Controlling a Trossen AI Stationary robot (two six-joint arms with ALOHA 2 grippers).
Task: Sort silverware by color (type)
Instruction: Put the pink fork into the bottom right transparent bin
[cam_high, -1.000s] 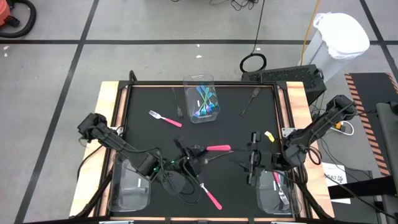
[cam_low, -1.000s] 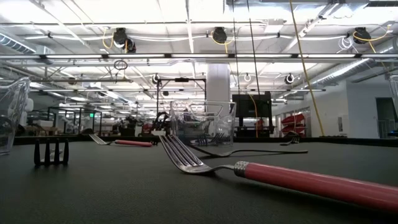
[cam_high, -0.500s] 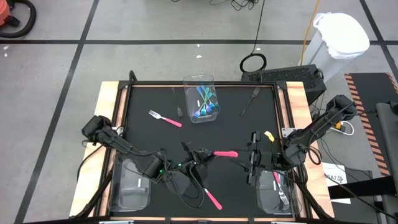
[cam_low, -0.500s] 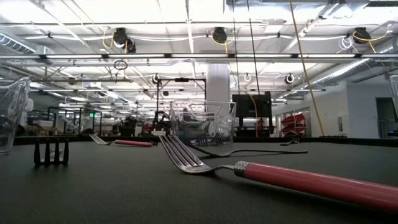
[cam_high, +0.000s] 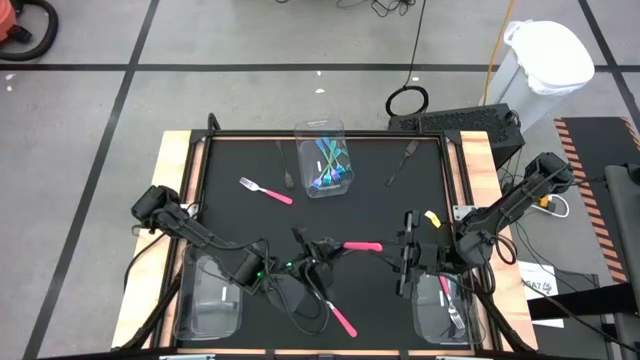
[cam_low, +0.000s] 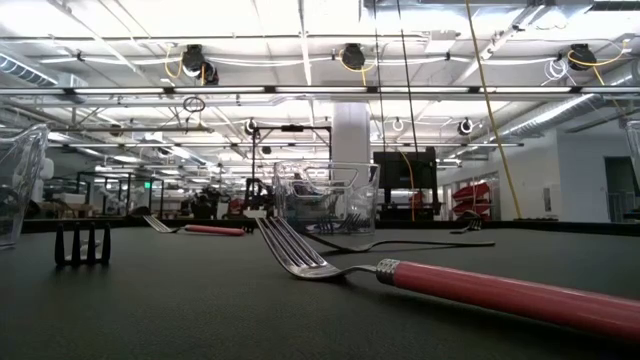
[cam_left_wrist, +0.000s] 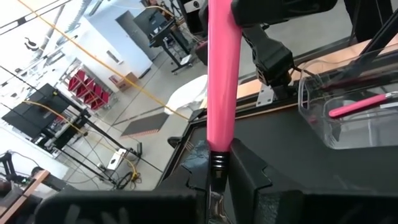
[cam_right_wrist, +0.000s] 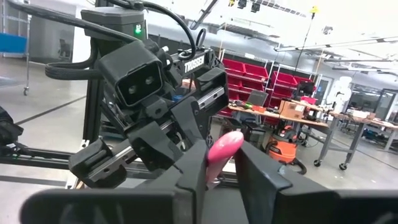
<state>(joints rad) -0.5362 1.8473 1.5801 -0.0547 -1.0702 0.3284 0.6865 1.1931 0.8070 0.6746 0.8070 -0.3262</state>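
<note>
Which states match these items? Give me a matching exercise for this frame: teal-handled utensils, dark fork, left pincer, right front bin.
Items:
1. teal-handled utensils
2. dark fork
3. left pincer
4. right front bin

States:
A. lying loose on the mat
B. inside the back centre bin
C. shut on a pink-handled fork
D. contains a pink-handled utensil

Pairs: 1-B, 2-A, 3-C, 4-D

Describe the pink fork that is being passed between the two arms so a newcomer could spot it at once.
Find the black table and look at its near middle, where the two arms meet. The pink fork lies level there, above the table, the left hand shut on its metal end and the right hand at its handle tip. The other pink forks lie on the table or in a bin.
</note>
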